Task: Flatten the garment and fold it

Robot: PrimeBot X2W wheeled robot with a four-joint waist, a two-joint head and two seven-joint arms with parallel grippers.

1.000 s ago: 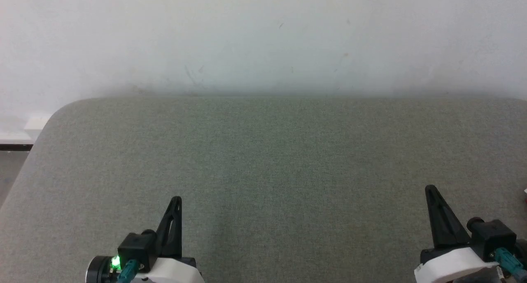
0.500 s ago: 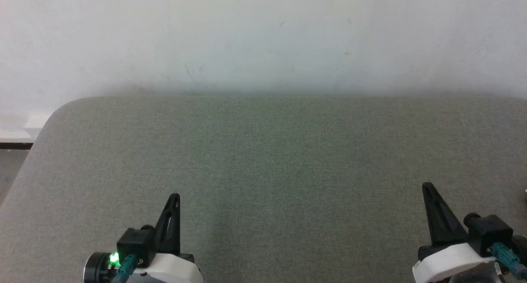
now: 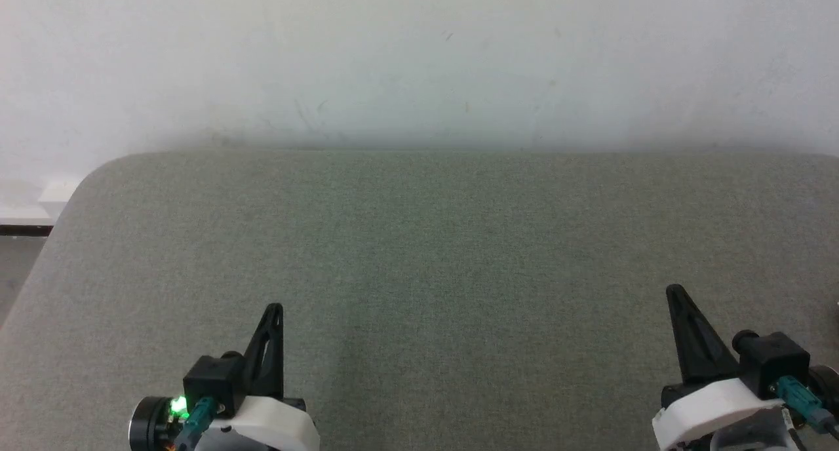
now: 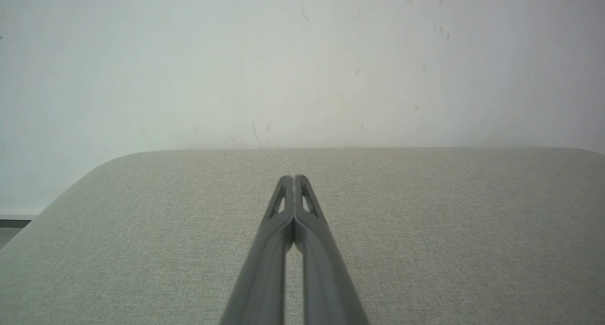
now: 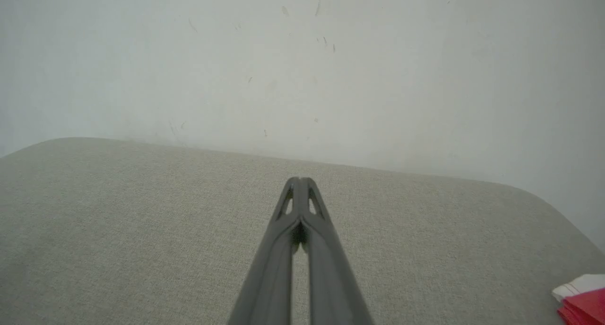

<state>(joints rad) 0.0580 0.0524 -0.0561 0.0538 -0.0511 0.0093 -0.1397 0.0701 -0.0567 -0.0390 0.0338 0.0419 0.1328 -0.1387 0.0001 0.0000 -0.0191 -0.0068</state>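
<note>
A corner of the garment (image 5: 583, 300), bright red with a white strip, lies at the lower right edge of the right wrist view, on the grey-green cushioned surface (image 5: 142, 221), well to the right of my right gripper (image 5: 299, 179). That gripper is shut with nothing in it; in the head view it (image 3: 672, 290) stands at the lower right. My left gripper (image 3: 276, 308) stands at the lower left, fingers pressed together and empty, as the left wrist view (image 4: 294, 177) also shows.
The padded surface (image 3: 419, 254) spreads across the head view, with a rounded far-left corner (image 3: 98, 169). A white wall (image 3: 419, 58) rises just behind its far edge. A strip of floor and dark skirting (image 3: 23, 230) shows at the left.
Both grippers sit slightly higher and a little further left in the head view than a second ago; the whole picture has shifted a bit too. Both stay shut.
</note>
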